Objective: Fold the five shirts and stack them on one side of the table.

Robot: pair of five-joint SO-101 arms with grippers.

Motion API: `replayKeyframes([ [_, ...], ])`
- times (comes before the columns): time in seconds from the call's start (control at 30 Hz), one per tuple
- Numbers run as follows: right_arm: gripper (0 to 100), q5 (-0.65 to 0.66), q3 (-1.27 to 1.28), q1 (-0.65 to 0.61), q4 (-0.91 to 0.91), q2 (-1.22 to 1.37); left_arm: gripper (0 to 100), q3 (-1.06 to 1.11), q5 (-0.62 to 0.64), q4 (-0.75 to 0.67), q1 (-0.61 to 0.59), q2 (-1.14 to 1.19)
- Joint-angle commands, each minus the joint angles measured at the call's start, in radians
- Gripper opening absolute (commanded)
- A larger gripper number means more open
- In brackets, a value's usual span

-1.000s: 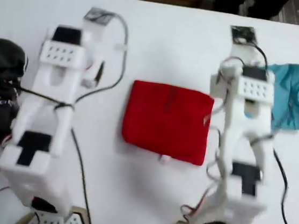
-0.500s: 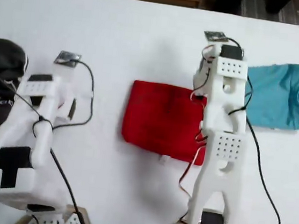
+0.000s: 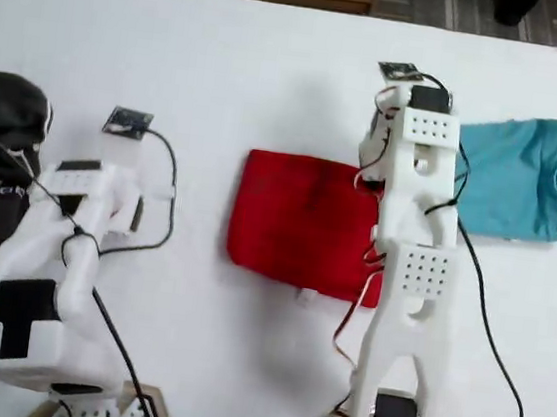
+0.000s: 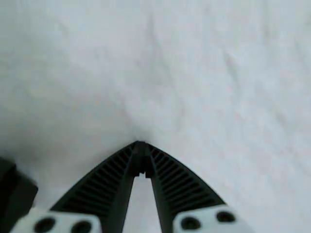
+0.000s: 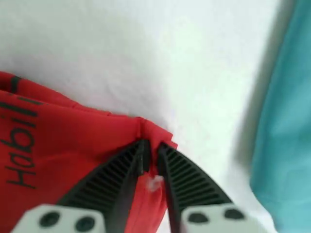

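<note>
The left arm (image 3: 58, 244) is folded back on itself near its base, with the wrist bent downward. The left gripper (image 4: 140, 147) points down, its black ribbed fingers (image 4: 109, 179) pressed together at the tips. The right arm (image 3: 412, 274) stretches almost straight out from its base, wrist tipped down at the far end. The right gripper (image 5: 149, 144) has its fingers drawn close, pinching a corner of the red shirt (image 5: 58, 150).

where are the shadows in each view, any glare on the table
High view: a soft shadow under the red shirt along its near edge; the white table is evenly bright, with no glare spot. Left wrist view: the table dims around the shut left end effector. Right wrist view: a shadow band on the table follows the teal shirt edge.
</note>
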Motion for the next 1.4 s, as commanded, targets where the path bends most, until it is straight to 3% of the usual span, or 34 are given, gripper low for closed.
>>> replayKeyframes([
  [0.0,2.0,0.06,-0.048,-0.004,0.021,-0.012,3,0.004,0.002,-0.028,-0.006,-0.028],
  [0.5,2.0,0.11,-0.324,-0.007,0.018,-0.016,3,0.054,0.003,-0.132,-0.003,-0.026],
  [0.77,2.6,0.129,-0.288,-0.018,-0.013,0.036,3,0.054,0.003,-0.132,-0.003,-0.026],
  [0.97,16.6,0.129,-0.347,-0.01,0.018,-0.025,3,0.054,0.003,-0.132,-0.003,-0.026],
  [1.07,11.6,0.126,-0.387,-0.012,0.022,-0.114,3,0.054,0.003,-0.132,-0.003,-0.026],
  [1.13,2.1,0.08,-0.361,-0.018,0.024,-0.17,3,0.054,0.003,-0.132,-0.003,-0.026],
  [1.37,2.0,0.015,0.011,-0.081,0.025,-0.352,3,0.054,0.003,-0.132,-0.003,-0.026],
])
